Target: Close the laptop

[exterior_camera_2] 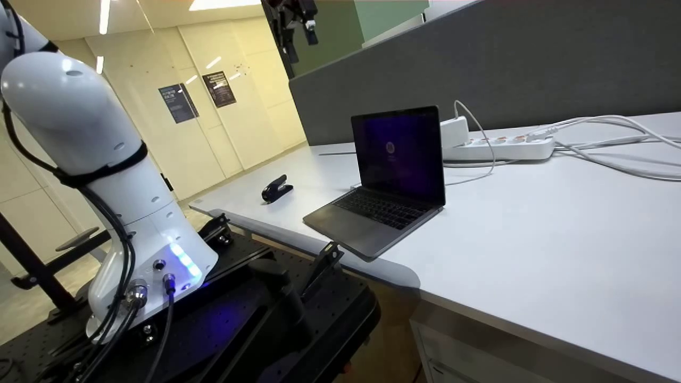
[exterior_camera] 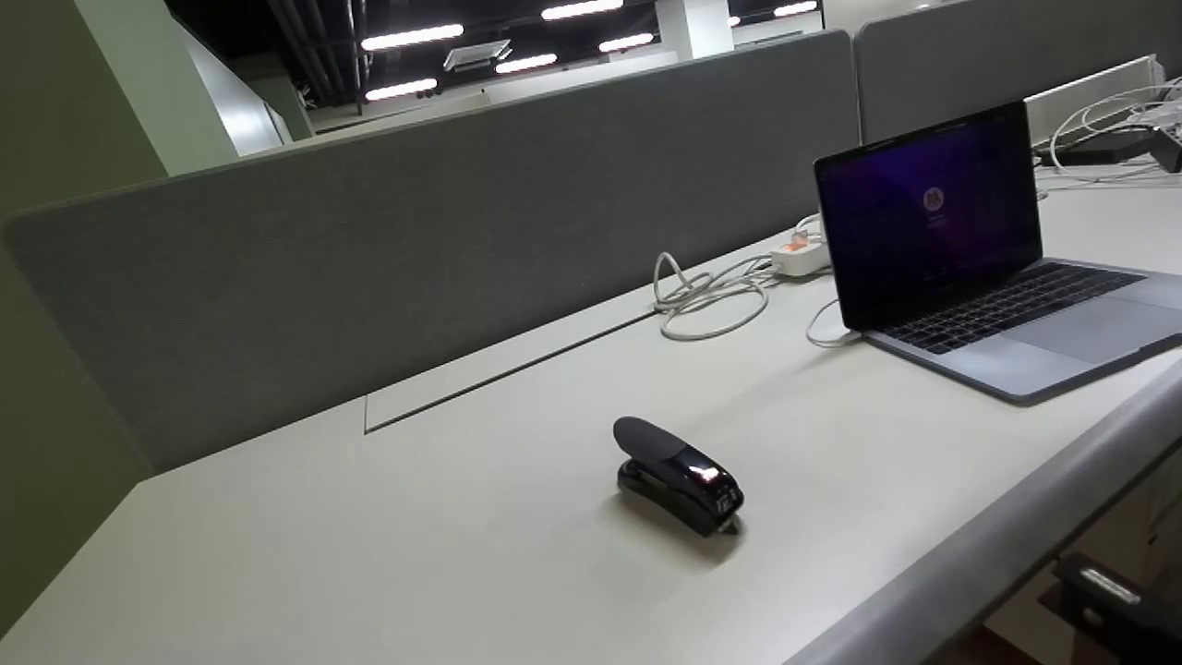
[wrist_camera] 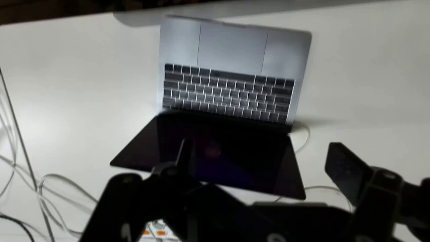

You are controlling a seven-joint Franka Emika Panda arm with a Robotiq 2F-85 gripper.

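one laptop (wrist_camera: 228, 89) stands open beyond my empty, spread gripper (wrist_camera: 263, 153); likely the reaching stage, so next i should fold its lid (exterior_camera_2: 399, 155) down.

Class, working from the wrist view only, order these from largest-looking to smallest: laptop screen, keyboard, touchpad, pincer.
1. Screen, though partly covered by the pincer
2. Keyboard
3. Touchpad
The pincer is left unranked: it is nearer the camera and runs off the bottom edge.
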